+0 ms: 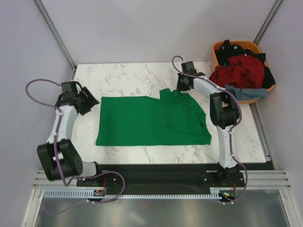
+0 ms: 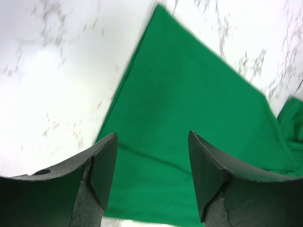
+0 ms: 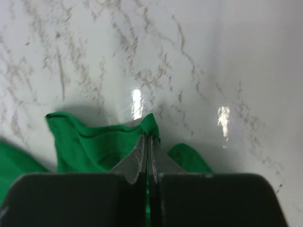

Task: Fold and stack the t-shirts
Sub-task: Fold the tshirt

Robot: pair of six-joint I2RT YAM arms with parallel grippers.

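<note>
Right end effector (image 1: 182, 88): closed on the green shirt (image 1: 151, 120). Wrist view shows both fingers (image 3: 137, 158) pressed together, with a ridge of green cloth (image 3: 90, 146) pinched between the tips. The cloth bunches up to the left of and under the tips. A smaller green lobe lies just right of them. Ahead of the tips there is only bare marble bench (image 3: 213, 61).

From the top view, the pinched spot is a rumpled flap at the shirt's far edge. The rest of the shirt spreads flat on the bench (image 1: 123, 75), to the left of this end effector and nearer the arm bases than it.

Left end effector (image 1: 94, 102): open, nothing between the jaws. Wrist view (image 2: 151, 156) shows the two fingers (image 2: 102, 165) apart. The green shirt (image 2: 189, 90) lies below and ahead of them, running off to the right. Its straight edge runs ahead from by the left finger, with bare bench (image 2: 57, 71) to the left. The tips are well above the cloth. In the top view this end effector sits at the shirt's left edge.

To the right of the right end effector and well apart from it, a basket (image 1: 217, 48) sits at the bench's far right corner. It is heaped with a red shirt (image 1: 241, 71), a black shirt (image 1: 233, 49) and a grey-blue shirt (image 1: 246, 93) hanging over its near rim.
</note>
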